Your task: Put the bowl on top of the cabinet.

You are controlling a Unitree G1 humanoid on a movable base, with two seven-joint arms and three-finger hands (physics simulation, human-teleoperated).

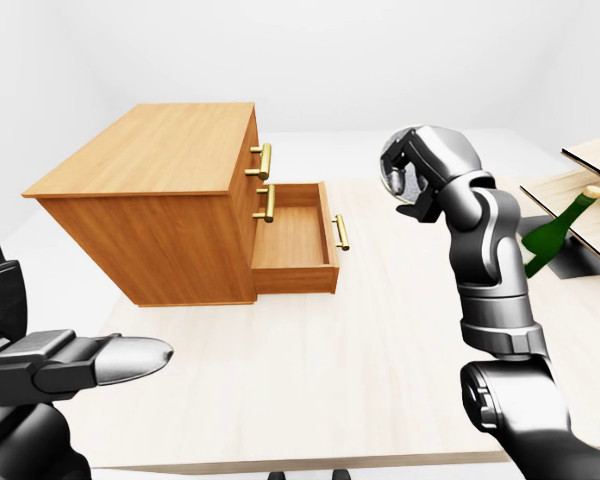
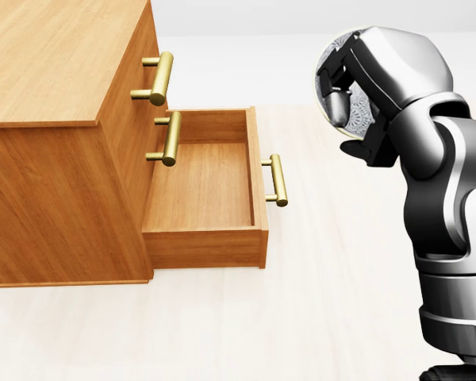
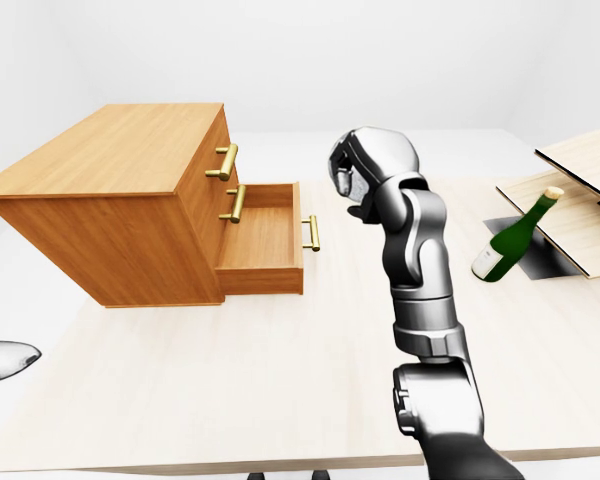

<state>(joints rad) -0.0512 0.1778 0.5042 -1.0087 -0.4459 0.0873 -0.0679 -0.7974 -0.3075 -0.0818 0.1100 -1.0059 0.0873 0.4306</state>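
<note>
Two hands in view. Left hand [image 1: 80,362], lower left, idle: fingers stretched flat together, holding nothing. Right hand [image 2: 373,75], raised mid-right, fingers clamped round one bowl [image 2: 354,119], held high, presumably to clear the top of the one cabinet [image 1: 150,150] at upper left. One drawer [image 2: 206,186] open, empty; three brass handles [image 2: 160,78]. One bottle [image 1: 555,228], far right.
</note>
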